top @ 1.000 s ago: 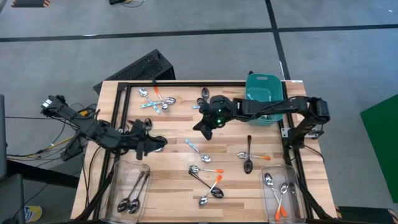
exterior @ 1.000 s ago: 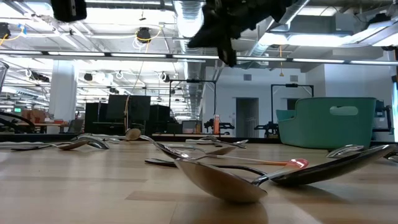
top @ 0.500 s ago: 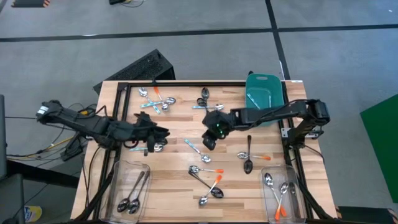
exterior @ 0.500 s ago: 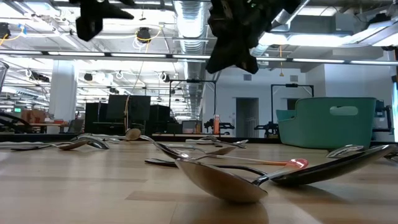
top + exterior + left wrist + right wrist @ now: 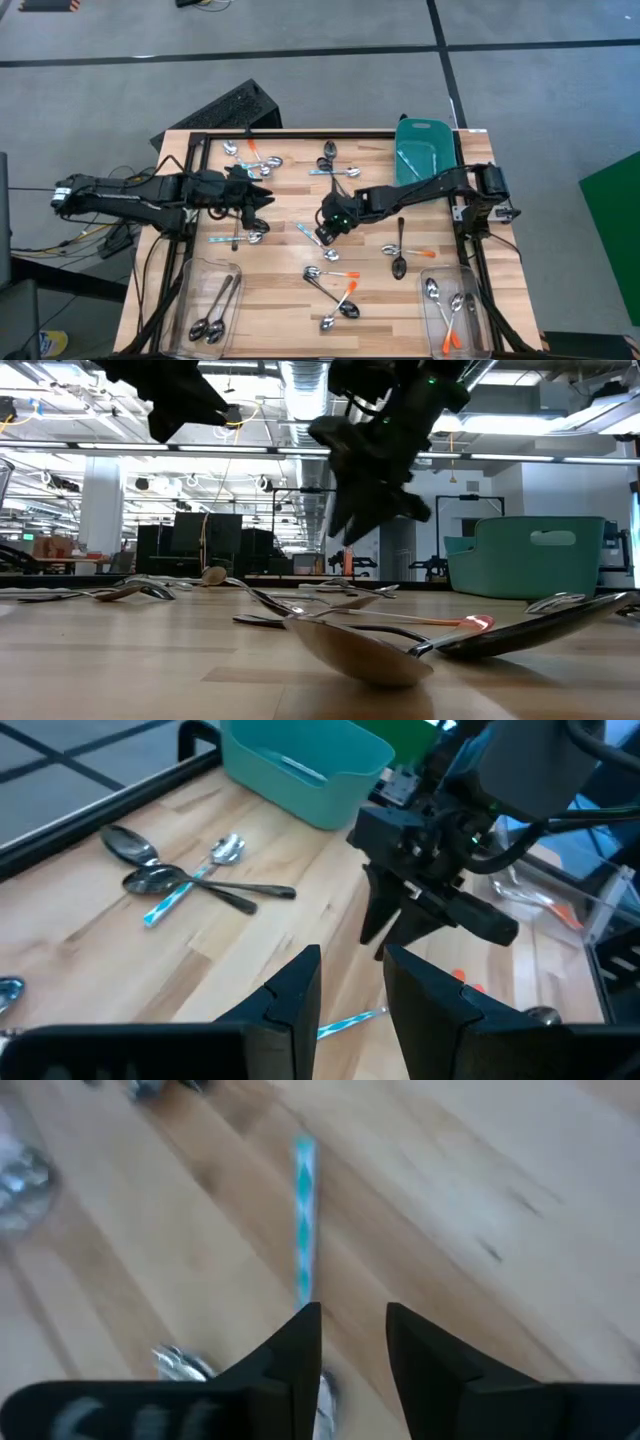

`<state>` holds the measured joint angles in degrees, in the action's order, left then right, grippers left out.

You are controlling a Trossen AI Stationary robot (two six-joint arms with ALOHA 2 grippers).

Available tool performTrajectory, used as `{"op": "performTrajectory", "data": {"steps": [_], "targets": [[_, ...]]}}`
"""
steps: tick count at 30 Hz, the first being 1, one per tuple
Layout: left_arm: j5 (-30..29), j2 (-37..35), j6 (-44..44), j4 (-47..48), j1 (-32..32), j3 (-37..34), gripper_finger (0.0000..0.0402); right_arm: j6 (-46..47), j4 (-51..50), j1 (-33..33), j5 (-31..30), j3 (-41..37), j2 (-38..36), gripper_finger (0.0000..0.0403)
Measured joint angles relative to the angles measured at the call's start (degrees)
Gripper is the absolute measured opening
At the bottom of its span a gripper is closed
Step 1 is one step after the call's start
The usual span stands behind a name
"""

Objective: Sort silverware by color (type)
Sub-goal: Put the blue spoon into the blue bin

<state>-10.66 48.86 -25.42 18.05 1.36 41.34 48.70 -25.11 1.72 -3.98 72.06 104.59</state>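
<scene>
On the left we see our left arm stretched in from the table's left edge, its left gripper [image 5: 262, 193] hovering above the wood with its fingers a narrow gap apart and nothing between them. Just toward the near edge from it lie a light-blue-handled spoon [image 5: 224, 239] and a dark metal spoon [image 5: 236, 232] crossing it. Beyond the gripper, near the far edge, sits a small cluster of spoons [image 5: 250, 158] with orange and blue handles. At the near left corner a clear bin [image 5: 186, 300] holds plain dark metal spoons [image 5: 212, 322].

Near the middle of the table our right arm reaches across from the right side, bent low, and the right gripper [image 5: 325, 232] points down at a blue-handled spoon [image 5: 310, 235]. In the right wrist view that blue handle [image 5: 304, 1220] runs straight out from the gap between the fingers, which stand slightly apart; we cannot tell whether they touch it. The left wrist view shows the same gripper [image 5: 385, 925] tilted down over the boards.

Toward the near edge lie more spoons, some orange-handled [image 5: 345, 293]. Farther right another crossed pair [image 5: 399, 250] rests on the wood. A teal tub [image 5: 411, 133] stands at the far right, and a second clear bin [image 5: 434, 323] at the near right corner holds orange-handled spoons [image 5: 452, 327].
</scene>
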Motion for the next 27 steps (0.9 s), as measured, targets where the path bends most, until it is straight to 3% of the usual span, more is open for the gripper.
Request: {"op": "performTrajectory", "data": {"steps": [6,17,27], "targets": [[4.35,-0.24,5.14,4.79,3.5,0.02,0.0098,2.52,0.15,1.36,-0.21,3.27,5.77,0.0126],[13.8,-0.04,15.28,8.47,9.77,0.0,0.0098,-2.6,-9.03,2.75,-0.08,15.39,14.79,0.0125],[15.73,-1.84,18.88,15.08,12.79,0.07,0.0098,-3.72,-14.11,3.68,-0.06,23.83,20.79,0.0125]]}}
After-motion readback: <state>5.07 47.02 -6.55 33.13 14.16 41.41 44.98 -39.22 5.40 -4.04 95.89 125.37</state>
